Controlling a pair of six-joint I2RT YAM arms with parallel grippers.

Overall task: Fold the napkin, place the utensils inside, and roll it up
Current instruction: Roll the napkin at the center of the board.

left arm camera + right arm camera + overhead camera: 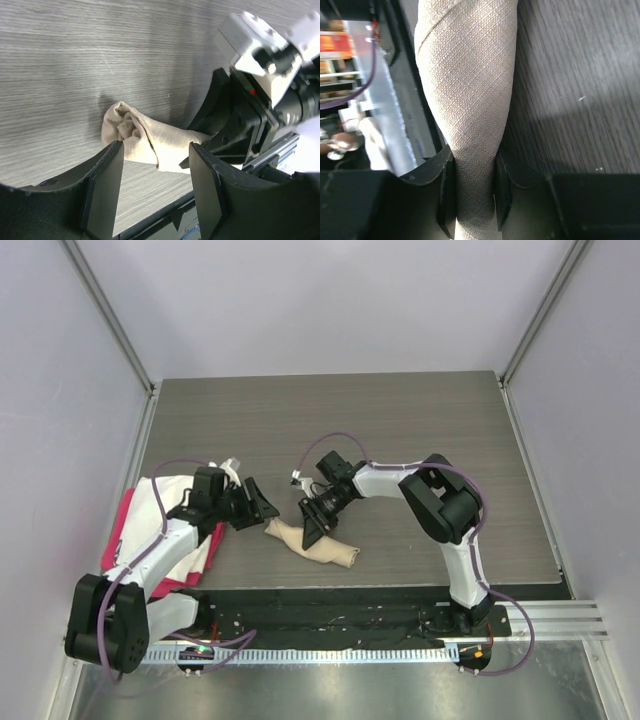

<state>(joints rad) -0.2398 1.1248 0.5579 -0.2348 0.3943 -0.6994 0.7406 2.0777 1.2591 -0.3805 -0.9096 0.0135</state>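
The beige napkin (318, 544) lies rolled into a long bundle near the table's front edge. My right gripper (312, 531) is shut on the roll, its jaws pinching the cloth (472, 125) on both sides. My left gripper (258, 506) is open and empty, just left of the roll's left end. In the left wrist view the roll's crumpled end (131, 131) lies beyond my open gripper (155, 165). The spoon is not in view.
A white cloth (178, 540) lies over a pink-red cloth (122, 530) at the table's left edge, under my left arm. The black front rail (330, 602) runs just below the roll.
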